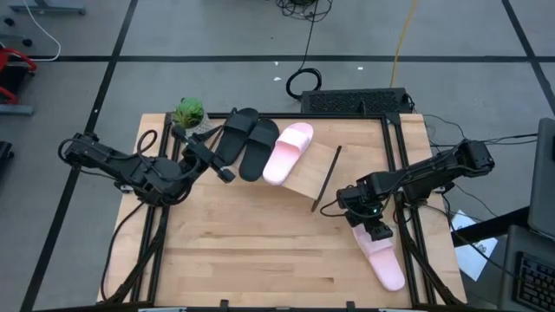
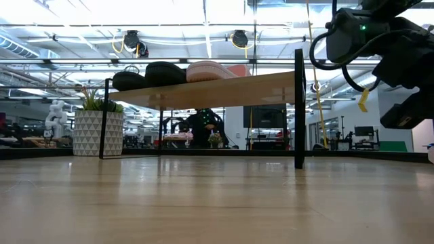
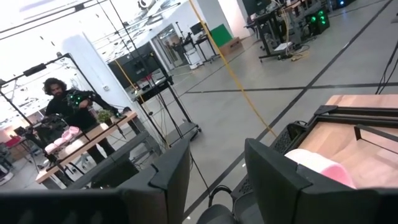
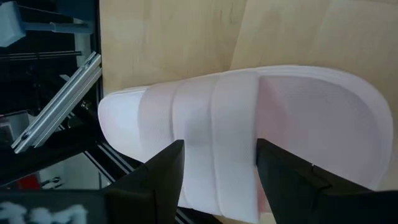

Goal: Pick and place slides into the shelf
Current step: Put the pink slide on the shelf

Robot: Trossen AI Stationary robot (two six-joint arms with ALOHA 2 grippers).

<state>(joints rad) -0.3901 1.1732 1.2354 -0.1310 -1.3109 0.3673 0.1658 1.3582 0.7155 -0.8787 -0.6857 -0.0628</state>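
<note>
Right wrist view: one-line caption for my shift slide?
Right claw, open, poised above the broad strap of the last pink slide lying on the wooden tabletop.

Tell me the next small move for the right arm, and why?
Probably lower the right gripper straight down and close on the last pink slide's strap. Its open fingers straddle the strap from above, and this slide lies on the table while two black ones and a pink one already sit on the shelf. The left gripper waits by the shelf.

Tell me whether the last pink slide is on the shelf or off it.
Off. The pink slide lies on the table near its right edge, below the open right end effector; the shelf holds three others.
</note>
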